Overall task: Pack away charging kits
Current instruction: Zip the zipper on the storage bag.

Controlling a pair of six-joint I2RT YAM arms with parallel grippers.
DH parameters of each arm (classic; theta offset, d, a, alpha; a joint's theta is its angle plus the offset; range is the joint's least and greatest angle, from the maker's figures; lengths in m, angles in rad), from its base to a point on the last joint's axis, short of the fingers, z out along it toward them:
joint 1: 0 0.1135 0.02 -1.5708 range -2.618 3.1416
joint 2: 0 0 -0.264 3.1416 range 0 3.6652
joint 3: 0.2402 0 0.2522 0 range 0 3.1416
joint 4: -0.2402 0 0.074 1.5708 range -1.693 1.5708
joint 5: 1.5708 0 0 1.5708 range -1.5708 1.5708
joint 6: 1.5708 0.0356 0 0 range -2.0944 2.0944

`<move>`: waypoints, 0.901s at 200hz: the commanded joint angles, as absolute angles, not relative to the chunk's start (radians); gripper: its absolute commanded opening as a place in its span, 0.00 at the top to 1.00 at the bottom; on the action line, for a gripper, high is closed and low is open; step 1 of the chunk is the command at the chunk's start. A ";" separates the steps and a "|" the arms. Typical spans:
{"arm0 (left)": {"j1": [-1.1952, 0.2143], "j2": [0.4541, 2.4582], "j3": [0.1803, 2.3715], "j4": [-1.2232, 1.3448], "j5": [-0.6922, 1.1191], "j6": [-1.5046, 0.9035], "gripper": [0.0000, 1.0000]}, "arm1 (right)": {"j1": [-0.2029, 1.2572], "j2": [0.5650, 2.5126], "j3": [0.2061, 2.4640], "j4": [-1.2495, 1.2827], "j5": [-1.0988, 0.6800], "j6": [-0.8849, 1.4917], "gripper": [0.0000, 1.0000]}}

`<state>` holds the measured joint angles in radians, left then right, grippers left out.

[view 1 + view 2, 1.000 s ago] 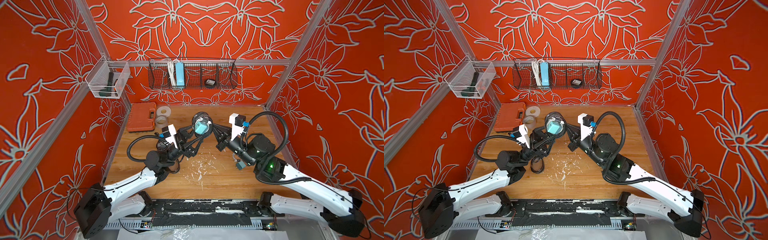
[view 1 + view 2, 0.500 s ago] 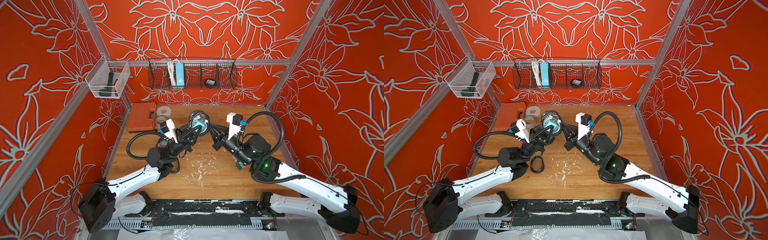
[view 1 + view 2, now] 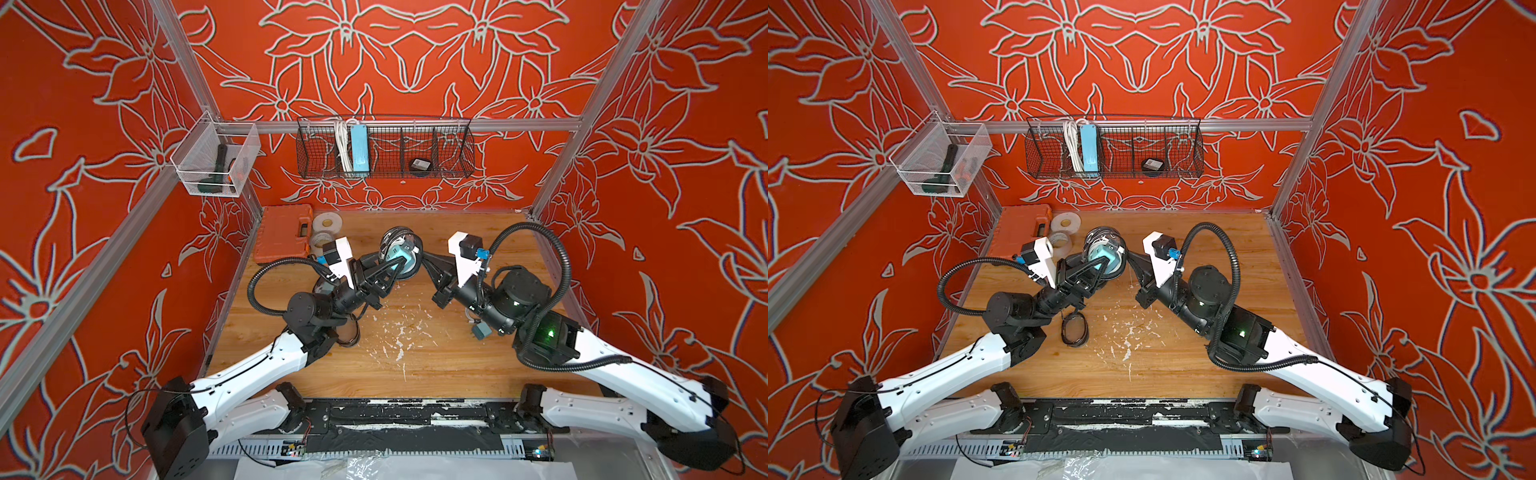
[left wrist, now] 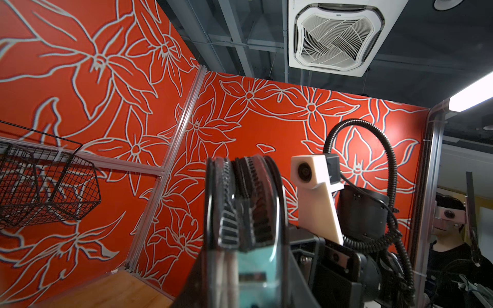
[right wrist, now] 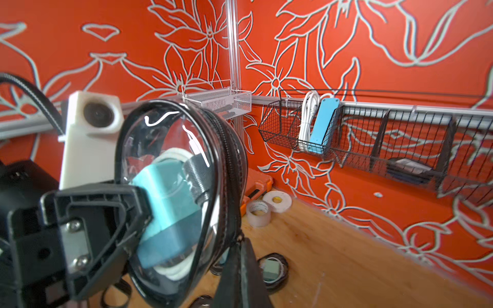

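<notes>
left tool [image 3: 397,262]: narrow, clamped across the flat sides of the clear case [image 3: 394,237]; one finger [image 5: 114,208] presses on its clear face.
right tool [image 3: 424,258]: pinched tight at the case's zip rim, opposite my left tool.
case: between my two tools, standing on edge, lifted off the worktop [image 3: 415,357].
kit in hand: teal adapter [image 3: 402,252] and white cable [image 5: 174,270] sit inside the case, just past my left fingertips.
loose adapter [image 3: 482,331]: on the worktop under my right arm, nearer my base than my right tool.
second case [image 5: 272,268]: on the worktop under my left arm, an adapter inside.
</notes>
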<state>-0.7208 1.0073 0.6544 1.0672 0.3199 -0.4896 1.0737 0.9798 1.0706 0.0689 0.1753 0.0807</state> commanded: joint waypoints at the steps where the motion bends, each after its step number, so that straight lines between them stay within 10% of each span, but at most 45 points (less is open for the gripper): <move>1: -0.723 0.932 0.671 0.956 0.395 -0.470 1.00 | 1.060 0.958 1.149 0.069 0.289 -0.078 1.00; 103: -0.723 0.854 0.699 0.573 0.401 -0.375 1.00 | 1.054 0.994 1.301 -0.038 0.210 -0.421 1.00; 168: -0.715 0.883 0.720 0.691 0.427 -0.419 1.00 | 1.057 0.948 1.183 0.008 0.048 -0.238 1.00; 180: -0.715 0.885 0.723 0.730 0.419 -0.431 0.83 | 1.057 0.922 1.119 0.084 0.049 -0.161 1.00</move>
<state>-0.7197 0.8734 0.7033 0.6895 0.4015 -0.4091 1.0607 0.9859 1.1919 -0.1051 0.0868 -0.3038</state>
